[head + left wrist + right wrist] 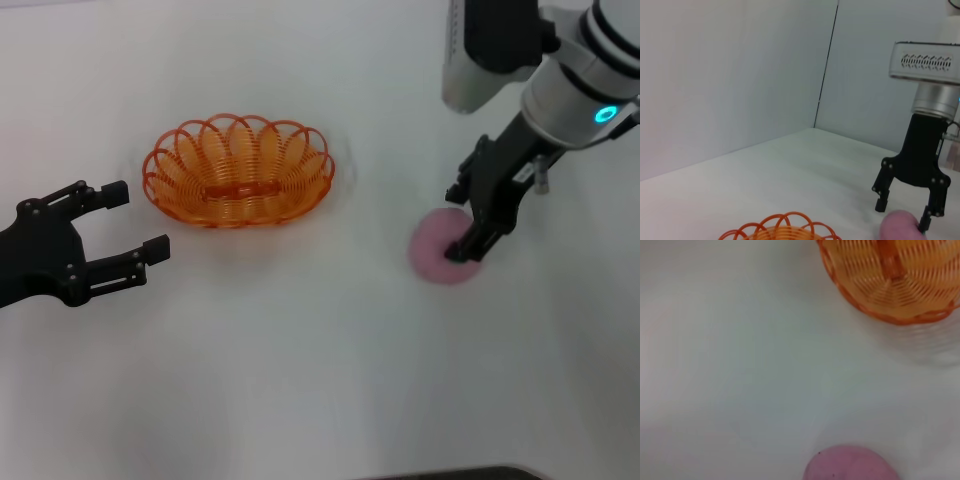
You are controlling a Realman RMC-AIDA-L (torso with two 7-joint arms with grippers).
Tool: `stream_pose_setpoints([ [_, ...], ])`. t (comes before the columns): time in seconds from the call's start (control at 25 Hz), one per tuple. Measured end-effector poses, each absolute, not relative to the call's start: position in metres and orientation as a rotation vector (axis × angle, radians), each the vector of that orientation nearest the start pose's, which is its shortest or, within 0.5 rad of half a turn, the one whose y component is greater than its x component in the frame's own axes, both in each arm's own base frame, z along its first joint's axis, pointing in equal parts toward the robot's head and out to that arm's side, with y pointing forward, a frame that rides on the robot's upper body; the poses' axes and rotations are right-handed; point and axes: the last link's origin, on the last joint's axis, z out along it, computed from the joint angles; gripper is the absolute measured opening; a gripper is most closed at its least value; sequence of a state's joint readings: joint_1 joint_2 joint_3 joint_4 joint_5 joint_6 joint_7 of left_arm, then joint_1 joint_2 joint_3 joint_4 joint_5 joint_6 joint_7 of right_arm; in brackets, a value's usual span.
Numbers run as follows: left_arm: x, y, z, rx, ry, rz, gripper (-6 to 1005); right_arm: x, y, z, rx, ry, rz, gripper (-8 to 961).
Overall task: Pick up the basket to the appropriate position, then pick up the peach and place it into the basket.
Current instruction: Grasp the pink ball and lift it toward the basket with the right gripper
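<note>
**Right hand down around the peach, basket apart on the desk**

Resting on the white desk (300,380): the orange basket (238,172), upright, left of centre in the head view, nothing inside it. Lying to its right, well apart from it: the pink peach (437,252), also on the desk surface.

Lowered over the peach: the right hand (466,222), black fingers spread and pointing down. One fingertip (462,250) pressed against or just in front of the peach's right part, the other above its far edge; cannot tell from the head view whether both touch. From the left wrist view, the same right hand (902,213) seen straddling the peach (899,226), fingers apart, one tip beside the fruit and one at its far side, not pinched shut on it.

In the right wrist view, the peach (852,465) close by, the basket (892,277) farther off.

Hovering near the desk's left edge, beside the basket but not touching it: the left hand (135,222), fingers spread wide, holding nothing.
</note>
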State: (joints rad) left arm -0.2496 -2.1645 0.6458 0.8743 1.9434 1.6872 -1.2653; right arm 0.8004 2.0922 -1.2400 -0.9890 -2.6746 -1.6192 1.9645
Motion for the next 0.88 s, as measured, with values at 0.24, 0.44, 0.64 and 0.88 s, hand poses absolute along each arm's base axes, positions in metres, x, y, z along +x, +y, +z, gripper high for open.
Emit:
stream_pose_setpoints([
  [0.24, -0.2985, 0.2594, 0.0141, -2.598, -0.595, -0.758, 860, 0.1968, 0.3632, -0.0276, -2.991, 0.371, -0.798, 745],
  [0.44, -0.2976, 0.2603, 0.0132, -2.601, -0.595, -0.763, 860, 0.1971, 0.3632, -0.0277, -2.992, 0.366, -0.797, 666],
  [0.64, -0.2965, 0.2613, 0.012, -2.605, -0.597, -0.771, 860, 0.1976, 0.3619, -0.0277, -3.0, 0.362, -0.803, 478],
  [0.88, -0.2959, 0.2617, 0.0119, -2.607, -0.596, -0.774, 860, 0.196, 0.3628, -0.0255, -3.001, 0.355, -0.788, 269],
])
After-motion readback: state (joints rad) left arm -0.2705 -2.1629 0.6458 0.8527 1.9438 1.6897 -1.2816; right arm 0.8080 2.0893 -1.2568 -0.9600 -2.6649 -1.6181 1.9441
